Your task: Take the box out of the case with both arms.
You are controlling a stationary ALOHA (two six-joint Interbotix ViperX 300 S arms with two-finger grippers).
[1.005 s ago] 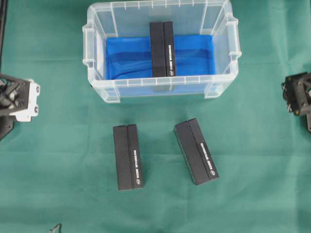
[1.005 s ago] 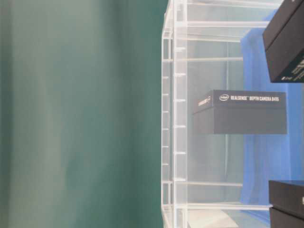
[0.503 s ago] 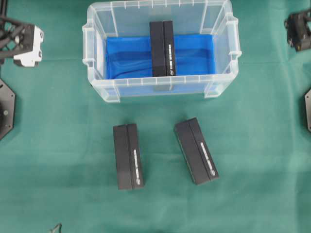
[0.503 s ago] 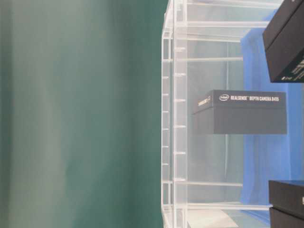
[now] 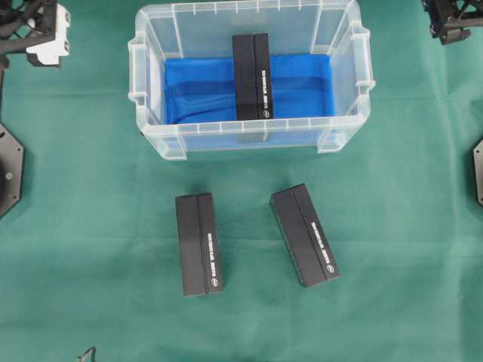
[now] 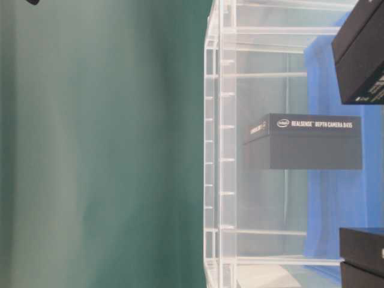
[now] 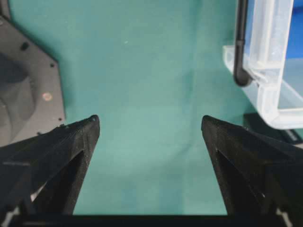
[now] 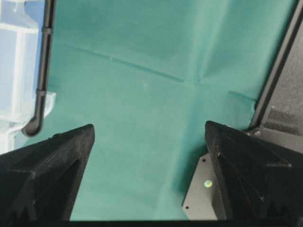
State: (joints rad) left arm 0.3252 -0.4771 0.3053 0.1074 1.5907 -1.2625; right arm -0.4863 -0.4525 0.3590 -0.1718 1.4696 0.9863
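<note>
The case (image 5: 249, 134) is a clear plastic bin with a blue sheet on its bottom, at the far middle of the green cloth. One black box (image 5: 251, 75) lies across its middle, seen through the case wall (image 6: 219, 144) as a box (image 6: 306, 142) with white lettering. My left gripper (image 5: 38, 23) hangs at the far left, beside the case and apart from it. My right gripper (image 5: 453, 19) hangs at the far right. Both stand open over bare cloth: left gripper (image 7: 150, 122), right gripper (image 8: 149, 127). A case corner (image 7: 265, 61) shows to the left gripper's right.
Two more black boxes lie on the cloth in front of the case, one upright in the overhead view (image 5: 199, 243), one slanted (image 5: 305, 234). Arm base plates sit at the left edge (image 5: 9, 170) and right edge (image 5: 478, 172).
Both arms have swung from the table's sides toward its far edge, up in the overhead view. The boxes and the case have not moved.
</note>
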